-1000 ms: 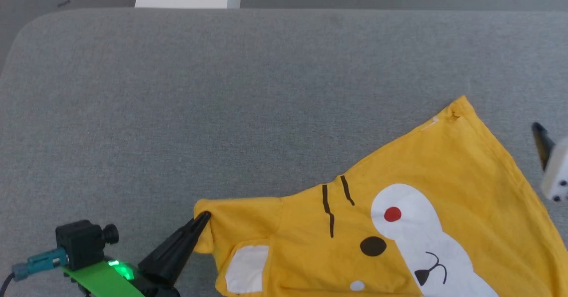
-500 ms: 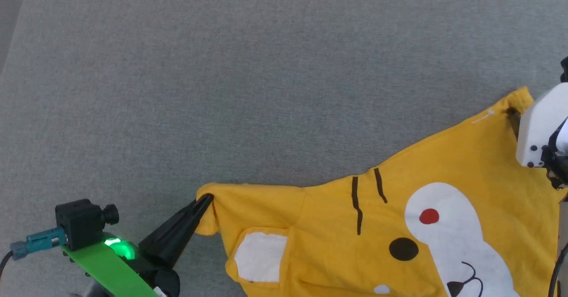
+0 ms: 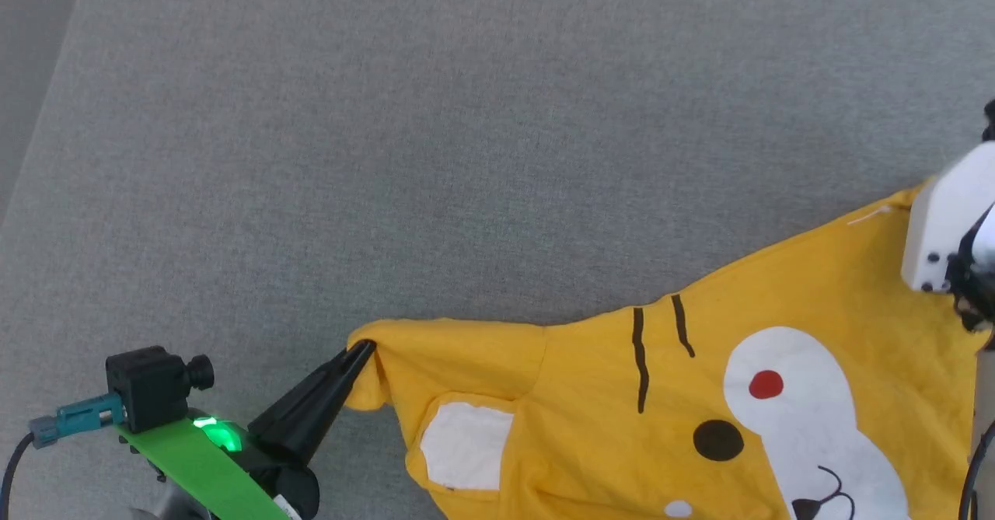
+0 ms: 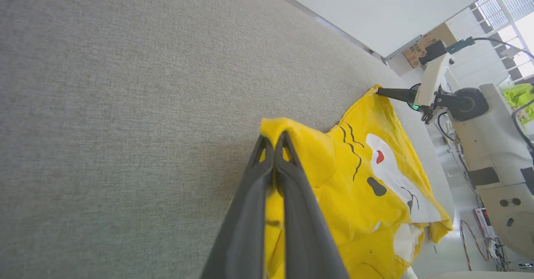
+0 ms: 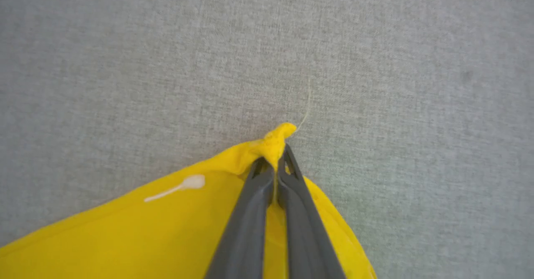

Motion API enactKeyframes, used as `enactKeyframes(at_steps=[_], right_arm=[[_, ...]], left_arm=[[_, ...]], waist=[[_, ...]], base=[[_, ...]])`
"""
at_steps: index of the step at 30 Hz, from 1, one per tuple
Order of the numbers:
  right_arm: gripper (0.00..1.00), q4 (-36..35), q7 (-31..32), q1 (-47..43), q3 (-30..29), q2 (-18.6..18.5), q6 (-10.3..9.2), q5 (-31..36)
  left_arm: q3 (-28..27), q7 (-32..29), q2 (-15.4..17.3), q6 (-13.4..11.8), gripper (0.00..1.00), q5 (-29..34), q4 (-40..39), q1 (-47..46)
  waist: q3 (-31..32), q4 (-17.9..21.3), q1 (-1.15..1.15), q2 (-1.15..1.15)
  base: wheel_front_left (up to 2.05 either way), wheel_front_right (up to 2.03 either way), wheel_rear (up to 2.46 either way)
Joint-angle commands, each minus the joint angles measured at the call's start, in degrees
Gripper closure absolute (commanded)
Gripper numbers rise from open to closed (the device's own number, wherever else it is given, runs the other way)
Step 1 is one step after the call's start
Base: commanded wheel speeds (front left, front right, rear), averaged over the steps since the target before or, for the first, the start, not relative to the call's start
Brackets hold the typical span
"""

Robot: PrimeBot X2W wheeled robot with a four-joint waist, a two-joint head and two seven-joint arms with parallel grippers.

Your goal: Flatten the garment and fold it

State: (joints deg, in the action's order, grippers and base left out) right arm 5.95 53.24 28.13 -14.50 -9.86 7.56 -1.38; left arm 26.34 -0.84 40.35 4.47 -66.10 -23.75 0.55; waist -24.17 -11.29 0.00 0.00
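Grey felt tabletop [image 3: 404, 155], with the garment [image 3: 699, 396] lying on its near right part: my left gripper [image 3: 364, 348] pinches one corner shut, my right gripper [image 5: 275, 160] clamps the far corner. Flattening looks half done; no fold made yet.

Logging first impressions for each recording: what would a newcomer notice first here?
The bright yellow garment with its cartoon animal face, spread across the lower right of the grey padded surface in the head view. Next, the left gripper pinched shut on the garment's near left corner, and the right gripper clamped on its far corner tip, as the right wrist view shows.
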Motion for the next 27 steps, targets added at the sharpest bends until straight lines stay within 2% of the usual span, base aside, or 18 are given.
enactKeyframes(at_steps=[1,5,10,13,20,27], right_arm=[[1.00,0.2,-1.0,-1.8,0.0,0.2,-0.08,-0.9],[1.00,-1.7,-5.5,-3.6,-0.2,0.3,-0.08,-3.8],[1.00,-3.5,-12.4,-6.4,-1.0,1.3,-0.08,-7.0],[1.00,-4.0,-16.2,-6.8,-1.3,2.0,-0.08,-7.5],[1.00,-3.3,-24.6,-0.4,-1.4,4.9,-0.08,-4.7],[1.00,1.5,-26.7,12.4,3.2,6.2,-0.08,-1.6]], left_arm=[[-0.5,0.6,-0.4,-0.4,1.00,-0.2,0.2,-0.2],[-1.8,2.5,-1.1,-1.9,1.00,0.6,1.1,-0.1],[-3.5,5.7,-3.0,-4.9,1.00,4.1,3.4,-3.1],[-3.1,4.8,-3.6,-6.2,1.00,6.2,5.2,-6.9],[-1.9,-0.5,-5.1,-9.3,1.00,11.9,13.4,-23.8],[-2.3,-5.7,-7.4,-9.2,1.00,14.1,24.7,-43.7]], waist=[[2.9,1.2,0.00,0.00],[6.6,2.5,0.00,0.00],[11.5,4.2,0.00,0.00],[14.0,5.4,0.00,0.00],[18.6,8.2,0.00,0.00],[21.0,11.4,0.00,0.00]], base=[[0.00,0.00,0.00],[0.00,0.00,0.00],[0.00,0.00,0.00],[0.00,0.00,0.00],[0.00,0.00,0.00],[0.00,0.00,0.00]])
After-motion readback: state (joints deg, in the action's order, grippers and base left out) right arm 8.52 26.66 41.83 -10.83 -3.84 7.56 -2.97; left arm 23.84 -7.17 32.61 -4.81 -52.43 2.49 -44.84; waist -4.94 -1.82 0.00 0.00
